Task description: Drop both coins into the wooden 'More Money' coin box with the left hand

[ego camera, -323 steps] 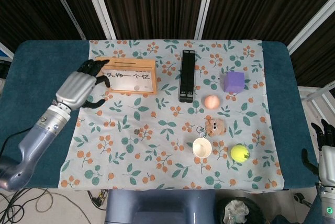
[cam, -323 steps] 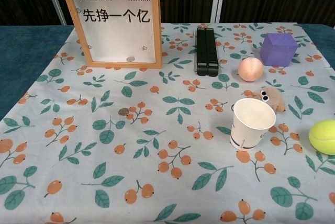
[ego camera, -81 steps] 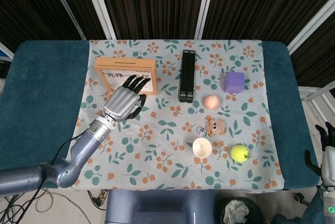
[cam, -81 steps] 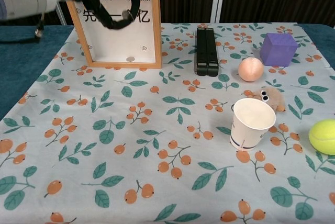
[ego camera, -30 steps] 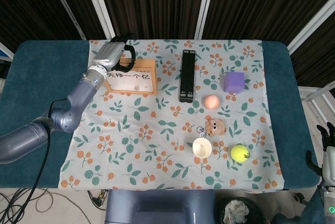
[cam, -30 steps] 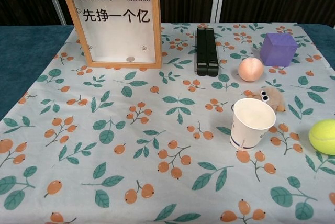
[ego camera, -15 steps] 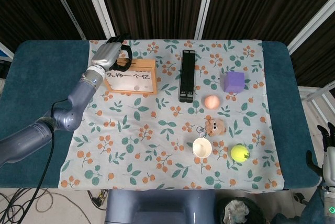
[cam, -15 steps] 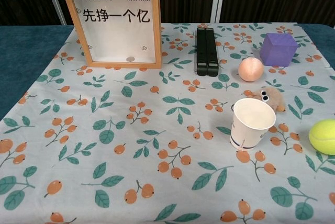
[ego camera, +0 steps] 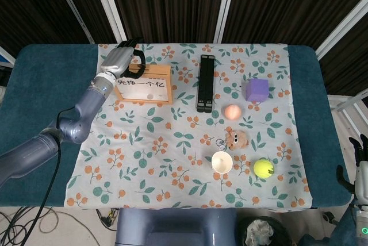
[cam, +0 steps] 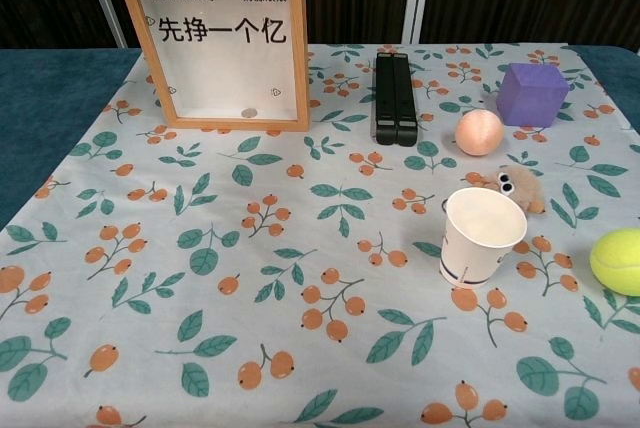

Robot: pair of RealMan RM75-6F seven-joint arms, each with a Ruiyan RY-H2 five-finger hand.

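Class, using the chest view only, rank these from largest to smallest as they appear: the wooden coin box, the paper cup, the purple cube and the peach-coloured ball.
1. wooden coin box
2. paper cup, though it sits nearer the camera
3. purple cube
4. peach-coloured ball

Table [ego camera: 40, 85] topped in dark teal, with a pale floral cloth [ego camera: 172, 160] laid over its middle. Backdrop from 10 to 2 o'clock: dark ribbed panels [ego camera: 172, 4] split by slanted white rails [ego camera: 227, 4]. Floor past the 6 o'clock edge: loose cables [ego camera: 34, 223], a grey-blue base [ego camera: 172, 229], a bin [ego camera: 261, 231]. Lighting even, shadows soft
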